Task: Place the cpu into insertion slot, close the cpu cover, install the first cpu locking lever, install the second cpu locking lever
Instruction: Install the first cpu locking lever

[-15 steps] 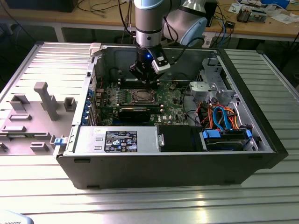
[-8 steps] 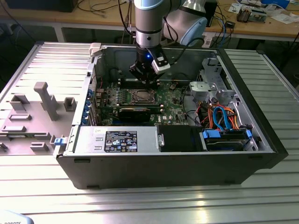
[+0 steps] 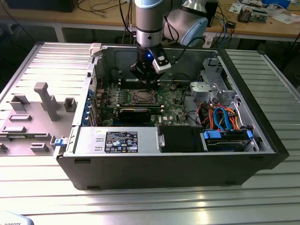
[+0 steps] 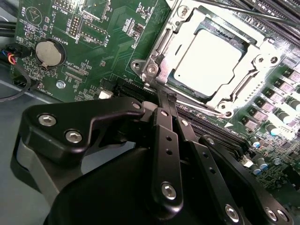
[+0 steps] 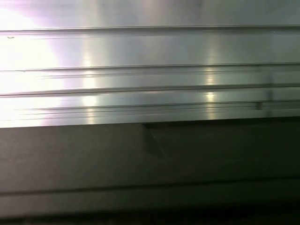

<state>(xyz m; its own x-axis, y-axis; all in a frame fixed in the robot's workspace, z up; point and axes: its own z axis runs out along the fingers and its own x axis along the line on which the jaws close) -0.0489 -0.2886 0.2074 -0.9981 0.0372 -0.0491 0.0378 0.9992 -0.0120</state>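
Note:
The cpu [image 4: 206, 61], a square chip with a silvery top, lies in the insertion slot [image 3: 140, 97] on the green board. The cpu cover [image 4: 161, 51], a silvery frame with a window, lies flat over its edges. A thin metal locking lever [image 4: 201, 110] runs along the socket side nearest the gripper. My gripper [image 4: 168, 97] has its black fingers drawn together, and the tip rests at the socket's edge beside that lever. In the exterior view the gripper [image 3: 145, 79] hangs just behind the socket, inside the open computer case.
A black graphics card [image 3: 136, 112] lies just in front of the socket, with long memory slots [image 4: 276, 14] beyond it. The power supply [image 3: 117, 140] and a drive bay with blue and orange cables [image 3: 225, 122] line the case front. Grey fixtures [image 3: 44, 101] stand outside on the exterior view's left.

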